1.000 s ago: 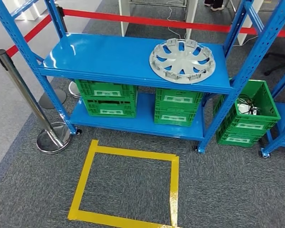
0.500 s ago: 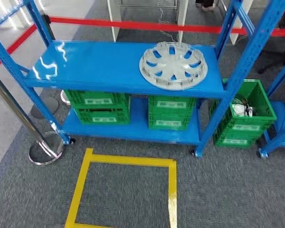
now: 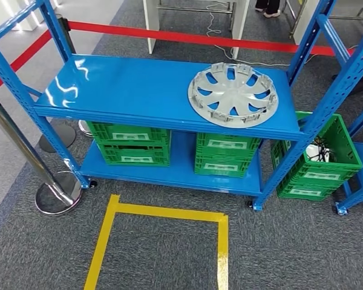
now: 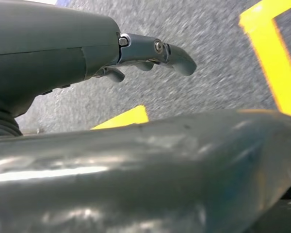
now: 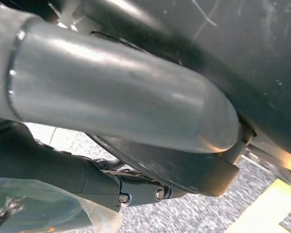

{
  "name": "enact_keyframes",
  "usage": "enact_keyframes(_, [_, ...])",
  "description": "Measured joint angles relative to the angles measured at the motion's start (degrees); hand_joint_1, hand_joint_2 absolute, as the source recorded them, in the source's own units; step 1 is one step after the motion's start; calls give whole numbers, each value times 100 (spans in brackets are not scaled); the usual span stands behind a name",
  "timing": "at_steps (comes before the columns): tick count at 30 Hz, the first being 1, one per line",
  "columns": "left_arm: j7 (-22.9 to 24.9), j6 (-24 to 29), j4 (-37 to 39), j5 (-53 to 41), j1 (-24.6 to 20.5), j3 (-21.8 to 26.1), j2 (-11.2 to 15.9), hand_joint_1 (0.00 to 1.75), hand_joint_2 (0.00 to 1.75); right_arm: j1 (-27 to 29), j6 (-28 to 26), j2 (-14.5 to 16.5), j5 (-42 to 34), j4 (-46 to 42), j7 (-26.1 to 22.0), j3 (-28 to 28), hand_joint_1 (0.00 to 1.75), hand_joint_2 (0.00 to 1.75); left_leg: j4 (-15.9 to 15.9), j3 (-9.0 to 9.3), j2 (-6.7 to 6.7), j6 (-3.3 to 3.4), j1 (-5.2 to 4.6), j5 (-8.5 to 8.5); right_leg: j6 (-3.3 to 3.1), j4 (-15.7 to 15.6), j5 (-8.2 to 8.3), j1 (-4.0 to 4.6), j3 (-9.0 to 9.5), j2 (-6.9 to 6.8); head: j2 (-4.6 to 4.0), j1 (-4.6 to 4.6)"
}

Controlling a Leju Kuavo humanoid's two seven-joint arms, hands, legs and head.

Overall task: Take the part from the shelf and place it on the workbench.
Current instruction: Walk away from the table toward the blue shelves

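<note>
Head view, far left of the frame: a chrome stanchion post leans across the grey carpet down to its round base, and a red barrier strip runs along the top of the frame behind everything. Right of the post stands the blue shelf, its upper board bare and glossy on the left side. Under that board, on the lower board, sit two stacks of green crates, one left of centre and one right of centre. The part, a silver spoked wheel cover, lies flat on the right half of the upper board, close to the right-hand upright. Below the shelf, at the lower centre of the frame, a rectangle of yellow tape marks the carpet. Further right, past the shelf's upright, another green bin stands on the floor with cables and small items inside. In the left wrist view the left hand hangs over the carpet with its dark fingers loosely extended and apart, holding nothing. In the right wrist view the right hand is mostly hidden, so I cannot tell how its fingers lie.
</note>
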Motion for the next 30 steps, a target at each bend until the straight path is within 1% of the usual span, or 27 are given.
enact_keyframes(1, [4,-2,3,1,-2,0,2,0,0,-1,2,0,-2,2,-1,-1,0,0,-2,23,2,-36,-5,-43,-49,-117,140,13,14,-5,0,-1])
enact_keyframes(3, [13,-6,5,-1,-16,0,1,0,0,-12,6,0,-5,1,-1,0,0,0,22,62,4,-105,-10,-64,-138,-158,148,25,65,15,0,5])
enact_keyframes(4, [17,-7,5,-3,-25,0,0,0,0,-14,7,1,-4,-1,0,1,0,0,102,51,4,-133,-6,-49,-169,-179,163,16,115,25,0,5])
enact_keyframes(5, [17,-7,5,-5,-36,0,-3,0,0,-14,8,1,-3,-2,3,1,0,0,277,-21,3,-158,-4,-27,-199,-205,145,3,168,28,0,-2])
enact_keyframes(6, [17,-7,5,-8,-49,0,-4,0,0,-12,8,1,-2,-2,5,1,0,0,549,-170,2,-184,3,-42,-228,-229,123,-9,231,27,0,-9])
enact_keyframes(7, [17,-7,6,-8,-55,0,-4,0,0,-8,8,1,-1,-3,8,1,0,0,902,-385,2,-211,13,-118,-253,-250,90,-15,285,23,0,-14])
enact_keyframes(9, [17,-8,7,-8,-50,0,-4,0,0,8,9,0,1,-3,12,1,0,0,1539,-843,2,-261,36,-444,-278,-263,1,-16,392,34,0,-19])
enact_keyframes(10, [17,-8,7,-8,-42,0,-4,0,0,18,9,1,2,-3,13,1,0,0,1685,-1009,2,-276,47,-583,-277,-263,-54,-17,458,47,0,-21])
enact_keyframes(11, [17,-9,7,-7,-34,0,-4,0,0,29,8,1,2,-3,13,1,0,0,1663,-1100,2,-285,54,-606,-273,-263,-111,-18,535,60,0,-22])
enact_keyframes(12, [17,-8,7,-7,-29,0,-3,0,0,38,8,2,3,-3,13,1,0,0,1481,-1121,2,-285,59,-488,-265,-264,-172,-19,621,71,0,-22])
enact_keyframes(13, [17,-8,7,-6,-25,0,-2,0,0,45,8,2,5,-3,13,1,0,0,1174,-1086,2,-275,61,-226,-248,-266,-234,-21,702,77,0,-23])
enact_keyframes(14, [17,-8,7,-5,-18,0,1,0,0,51,8,2,7,-2,14,1,0,0,845,-1039,2,-260,57,103,-225,-264,-297,-18,771,79,0,-23])
enact_keyframes(15, [17,-8,8,-5,-12,0,3,0,0,56,9,1,8,-1,16,1,0,0,587,-998,2,-236,48,314,-192,-262,-359,-12,818,82,0,-29])
enact_keyframes(16, [17,-10,9,-5,-6,0,5,0,0,58,9,1,8,0,18,1,0,0,429,-968,2,-208,37,466,-156,-267,-416,-6,845,85,0,-31])
enact_keyframes(17, [17,-11,9,-4,0,0,5,0,0,60,9,0,8,1,20,1,0,0,365,-959,-2,-172,27,518,-117,-254,-442,0,882,87,0,-37])
enact_keyframes(18, [17,-11,10,-4,1,0,4,0,0,60,9,0,8,1,21,1,0,0,345,-939,-5,-134,22,489,-77,-250,-447,3,916,90,0,-43])
enact_keyframes(20, [17,-9,11,-3,0,0,0,0,0,52,7,-1,8,2,21,1,0,0,267,-848,-9,-63,44,532,-16,-113,-420,0,890,81,-1,-40])
enact_keyframes(21, [17,-8,11,-2,-8,0,-1,0,0,48,5,-1,8,1,20,1,0,0,232,-791,-6,-33,55,527,7,91,-434,-1,763,77,-1,-28])
enact_keyframes(22, [17,-6,11,-2,-16,0,-1,0,0,43,5,-2,7,1,13,1,0,0,203,-739,-4,-7,65,514,24,393,-495,-3,563,71,-1,-12])
enact_keyframes(23, [17,-5,11,-1,-22,0,-1,0,0,34,3,-2,6,-2,4,1,0,0,191,-704,-1,11,64,485,40,742,-611,-2,331,66,-1,8])
enact_keyframes(24, [17,-4,11,-1,-25,0,-1,0,0,20,2,-2,4,-4,-5,1,0,0,186,-669,1,25,64,447,53,1044,-769,-1,104,63,0,18])
enact_keyframes(25, [17,-5,11,-1,-25,0,-1,0,0,3,1,-2,3,-5,-13,0,0,0,186,-624,1,31,63,401,59,1220,-911,1,-64,59,0,27])
enact_keyframes(26, [17,-5,11,-1,-22,0,-2,0,0,-12,-1,-2,3,-7,-14,-1,0,0,186,-562,-2,33,63,348,58,1240,-969,2,-152,56,0,34])
enact_keyframes(27, [17,-6,11,-1,-19,0,-2,0,0,-20,-1,-3,2,-7,-11,-1,0,0,185,-486,-8,32,62,292,51,1091,-893,4,-157,53,0,37])
enact_keyframes(28, [17,-6,11,-1,-17,0,-2,0,0,-22,0,-5,2,-7,-7,0,0,0,185,-404,-15,25,62,232,38,813,-688,4,-108,49,0,42])
enact_keyframes(29, [17,-6,13,-1,-13,0,-2,0,0,-13,0,-9,2,-4,-2,1,0,0,185,-337,-19,9,60,171,16,471,-371,7,-48,39,0,44])
enact_keyframes(30, [17,-6,15,-1,-11,0,-1,0,0,-6,1,-12,2,-2,2,1,0,0,186,-279,-24,-15,54,115,-10,189,-172,13,0,25,0,48])
